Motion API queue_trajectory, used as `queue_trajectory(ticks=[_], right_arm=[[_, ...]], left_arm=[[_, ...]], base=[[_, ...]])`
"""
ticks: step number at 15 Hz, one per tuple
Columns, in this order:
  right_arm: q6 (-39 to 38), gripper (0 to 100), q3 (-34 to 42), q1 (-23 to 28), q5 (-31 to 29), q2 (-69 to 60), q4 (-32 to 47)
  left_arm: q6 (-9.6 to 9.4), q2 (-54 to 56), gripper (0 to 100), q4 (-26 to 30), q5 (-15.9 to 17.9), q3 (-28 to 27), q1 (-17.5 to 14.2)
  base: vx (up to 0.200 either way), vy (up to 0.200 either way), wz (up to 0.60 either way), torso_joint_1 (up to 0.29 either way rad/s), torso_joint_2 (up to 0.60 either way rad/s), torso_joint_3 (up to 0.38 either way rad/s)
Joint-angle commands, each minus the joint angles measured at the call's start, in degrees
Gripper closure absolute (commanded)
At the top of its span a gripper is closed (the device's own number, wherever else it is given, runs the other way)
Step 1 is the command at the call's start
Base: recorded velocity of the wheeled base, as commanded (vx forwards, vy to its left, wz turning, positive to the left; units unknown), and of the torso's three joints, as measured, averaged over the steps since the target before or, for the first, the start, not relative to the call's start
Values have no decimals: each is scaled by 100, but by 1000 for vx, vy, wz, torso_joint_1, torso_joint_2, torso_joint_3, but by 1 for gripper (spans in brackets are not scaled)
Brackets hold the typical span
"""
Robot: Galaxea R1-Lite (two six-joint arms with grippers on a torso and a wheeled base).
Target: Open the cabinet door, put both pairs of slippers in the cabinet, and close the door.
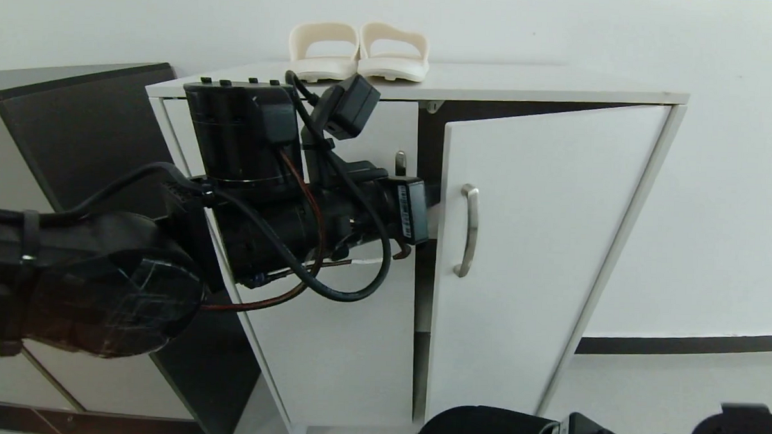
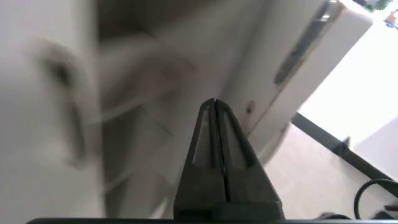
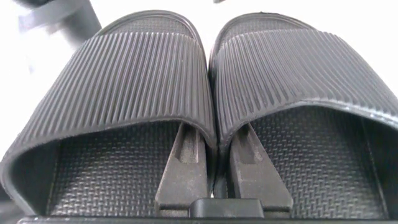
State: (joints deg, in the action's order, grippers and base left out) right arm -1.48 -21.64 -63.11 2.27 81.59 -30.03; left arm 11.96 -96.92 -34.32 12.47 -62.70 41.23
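Observation:
A cream pair of slippers [image 1: 358,52] stands on top of the white cabinet [image 1: 544,87]. Its right door [image 1: 539,248], with a metal handle [image 1: 469,229], hangs slightly ajar, leaving a dark gap beside the left door [image 1: 336,344]. My left gripper [image 2: 214,109] is shut with nothing in it, and its tip sits in that gap at the right door's edge [image 2: 267,93]. Low in front of the cabinet, my right gripper [image 3: 214,171] is shut on the black ribbed pair of slippers [image 3: 143,81], one finger inside each, pinching their touching inner walls. The black slippers [image 1: 481,429] show at the bottom edge.
A dark cabinet [image 1: 75,103] stands against the white one on its left. A white wall with a dark baseboard [image 1: 677,346] runs behind, with pale open floor [image 1: 643,386] to the right of the cabinet.

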Motion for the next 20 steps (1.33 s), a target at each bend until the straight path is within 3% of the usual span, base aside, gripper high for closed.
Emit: queue_trajectory(ticks=[1, 3, 5, 6, 8, 10, 12, 13, 14, 15, 16, 17, 18, 19, 20], right_arm=[[-28, 100, 195, -474, 19, -328, 5], [-28, 100, 309, -790, 11, -539, -3], [-28, 100, 309, -782, -7, -486, -12], [-37, 100, 283, -729, -16, -425, -12], [-37, 100, 134, -263, -332, -82, -12], [-257, 100, -42, 255, -1510, 428, -170], [-1285, 100, -526, 335, -3118, 1078, -619], [-1593, 100, -772, 378, -3769, 1412, -759], [-1654, 100, -1000, 537, -4243, 1632, -856], [-1663, 100, -1123, 660, -4402, 1729, -882], [-1654, 100, -1167, 827, -4419, 1764, -882], [-1654, 100, -1185, 994, -4437, 1781, -882], [-1654, 100, -1202, 1082, -4437, 1790, -882], [-1654, 100, -1202, 1090, -4437, 1790, -882], [-1654, 100, -1194, 1082, -4437, 1790, -882]], left_arm=[[-1, -29, 100, -5, -175, 38, 658], [-27, -99, 100, -5, -333, -59, 1221], [-27, -231, 100, -14, -342, -138, 1238], [-18, -284, 100, -75, -359, -146, 1098], [-9, -231, 100, -462, -570, -59, 316], [8, 375, 100, -436, -1230, 161, -344], [-159, 1430, 100, -137, -1748, 794, -660], [-255, 1957, 100, 487, -2355, 1093, -704], [-212, 2564, 100, 1463, -3233, 1277, -704], [17, 3082, 100, 2298, -3629, 1471, -932], [105, 3645, 100, 2939, -3647, 1726, -1548], [8, 4216, 100, 3396, -3752, 2016, -2128], [-1, 4752, 100, 3449, -4024, 2411, -2875], [-97, 5288, 100, 3432, -4060, 3035, -3692], [-458, 5877, 100, 3309, -4042, 3730, -4272]], base=[[-200, 0, 0, -12, 2, 2], [-200, 0, 0, 0, 2, 2], [-200, 0, 0, 5, 2, 2], [-200, 0, 0, 2, 2, 7], [-100, 0, 0, -1, 1, 1], [0, 0, 0, 0, 0, 0], [0, 0, 0, 0, 0, 0], [0, 0, 0, 0, 0, 0], [0, 0, 0, 0, 0, 0], [0, 0, 0, 0, 0, 0], [0, 0, 0, 0, 0, 0], [0, 0, 0, 0, 0, 0], [0, 0, 0, 0, 0, 0], [0, 0, 0, 0, 0, 0], [0, 0, 0, 0, 0, 0]])
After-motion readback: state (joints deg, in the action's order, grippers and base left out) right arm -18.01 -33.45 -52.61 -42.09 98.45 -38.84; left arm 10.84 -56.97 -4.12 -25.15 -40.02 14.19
